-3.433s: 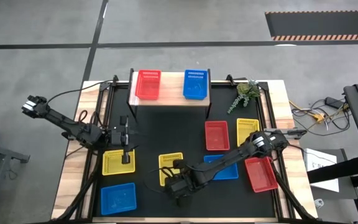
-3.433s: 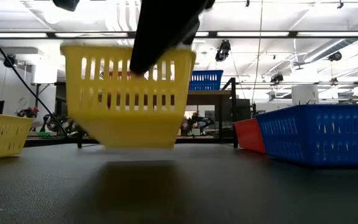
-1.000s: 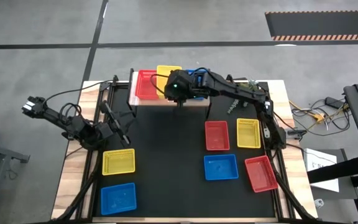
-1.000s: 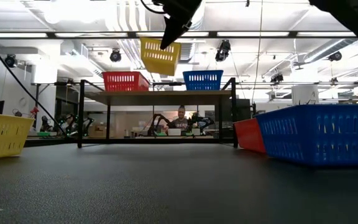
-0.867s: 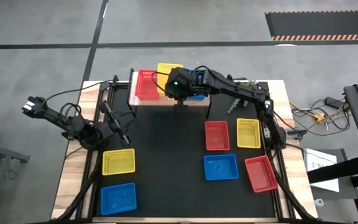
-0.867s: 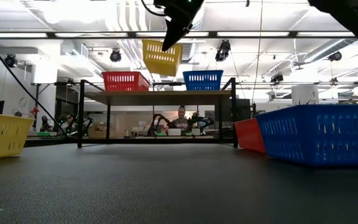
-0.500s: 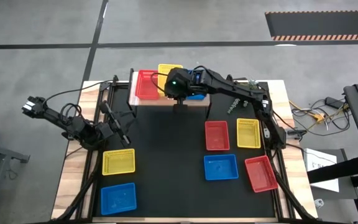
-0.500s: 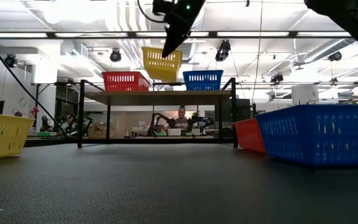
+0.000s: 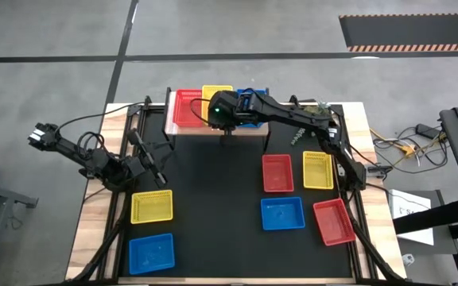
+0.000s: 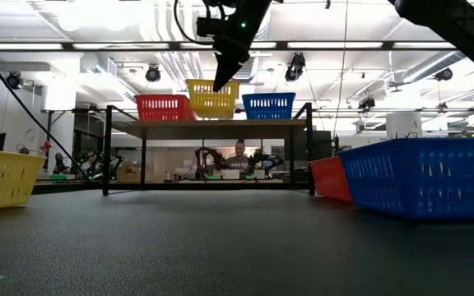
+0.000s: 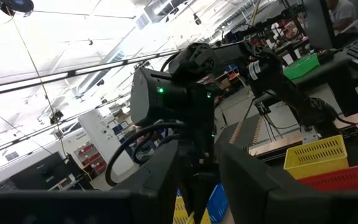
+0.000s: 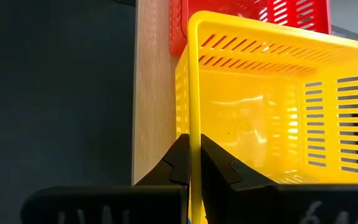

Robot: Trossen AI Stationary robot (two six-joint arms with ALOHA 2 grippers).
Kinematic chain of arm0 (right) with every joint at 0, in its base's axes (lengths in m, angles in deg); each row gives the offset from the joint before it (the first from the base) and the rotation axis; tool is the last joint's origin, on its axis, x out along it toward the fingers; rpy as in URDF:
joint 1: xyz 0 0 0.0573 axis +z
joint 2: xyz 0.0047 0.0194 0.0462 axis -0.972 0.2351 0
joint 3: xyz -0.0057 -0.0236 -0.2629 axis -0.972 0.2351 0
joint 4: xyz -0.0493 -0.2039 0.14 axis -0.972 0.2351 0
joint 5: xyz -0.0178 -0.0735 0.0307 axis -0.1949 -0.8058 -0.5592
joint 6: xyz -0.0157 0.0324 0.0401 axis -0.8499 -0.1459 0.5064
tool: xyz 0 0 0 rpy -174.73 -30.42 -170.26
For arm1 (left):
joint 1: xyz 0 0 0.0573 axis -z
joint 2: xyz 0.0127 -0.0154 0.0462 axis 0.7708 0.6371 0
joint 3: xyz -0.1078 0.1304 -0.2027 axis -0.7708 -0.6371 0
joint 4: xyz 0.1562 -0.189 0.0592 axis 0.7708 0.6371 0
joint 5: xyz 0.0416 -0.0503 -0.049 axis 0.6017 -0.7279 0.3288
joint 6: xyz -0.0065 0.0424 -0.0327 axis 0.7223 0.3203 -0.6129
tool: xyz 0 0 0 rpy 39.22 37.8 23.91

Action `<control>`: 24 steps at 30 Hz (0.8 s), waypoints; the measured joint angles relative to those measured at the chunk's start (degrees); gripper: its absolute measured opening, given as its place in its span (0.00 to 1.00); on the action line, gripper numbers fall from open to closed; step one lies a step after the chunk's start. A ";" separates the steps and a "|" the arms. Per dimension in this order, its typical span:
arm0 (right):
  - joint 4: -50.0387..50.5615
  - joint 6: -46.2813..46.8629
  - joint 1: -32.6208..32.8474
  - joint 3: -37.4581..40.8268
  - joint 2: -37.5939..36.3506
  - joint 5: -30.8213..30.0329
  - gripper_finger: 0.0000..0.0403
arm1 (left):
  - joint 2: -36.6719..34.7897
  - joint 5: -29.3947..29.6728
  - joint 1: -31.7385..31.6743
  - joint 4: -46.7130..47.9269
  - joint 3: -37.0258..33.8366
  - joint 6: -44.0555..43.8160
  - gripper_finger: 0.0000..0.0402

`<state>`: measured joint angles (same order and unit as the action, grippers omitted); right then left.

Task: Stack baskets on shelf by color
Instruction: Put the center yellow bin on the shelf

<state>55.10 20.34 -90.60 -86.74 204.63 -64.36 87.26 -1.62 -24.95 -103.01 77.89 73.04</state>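
**Yellow basket at shelf, right gripper clamped on rim**

Right gripper [image 12: 192,163] pinches the near rim of a yellow basket [image 9: 217,95] over the shelf [image 9: 218,129] at 12 o'clock, between the red basket [image 9: 186,107] and blue basket [image 10: 268,105]. Left gripper [image 9: 159,176] waits at 9 o'clock, jaws partly apart, holding nothing. Six other baskets lie on the table [image 9: 213,191]. No readable writing or labels.
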 joint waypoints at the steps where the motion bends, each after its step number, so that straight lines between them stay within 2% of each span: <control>1: -0.02 0.00 0.00 0.00 0.00 0.00 0.02 | 0.00 -0.01 -0.01 0.00 0.00 0.00 0.24; 11: -0.09 1.09 -0.11 0.00 0.00 0.39 0.03 | 0.00 -0.04 0.00 0.00 0.00 0.00 0.24; 24: -1.40 2.23 -0.26 0.31 0.37 0.39 0.18 | 0.00 -0.04 0.00 0.04 0.00 0.00 0.24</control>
<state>53.70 22.57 -90.86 -86.43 205.00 -63.97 87.26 -1.66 -24.95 -102.96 77.89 73.04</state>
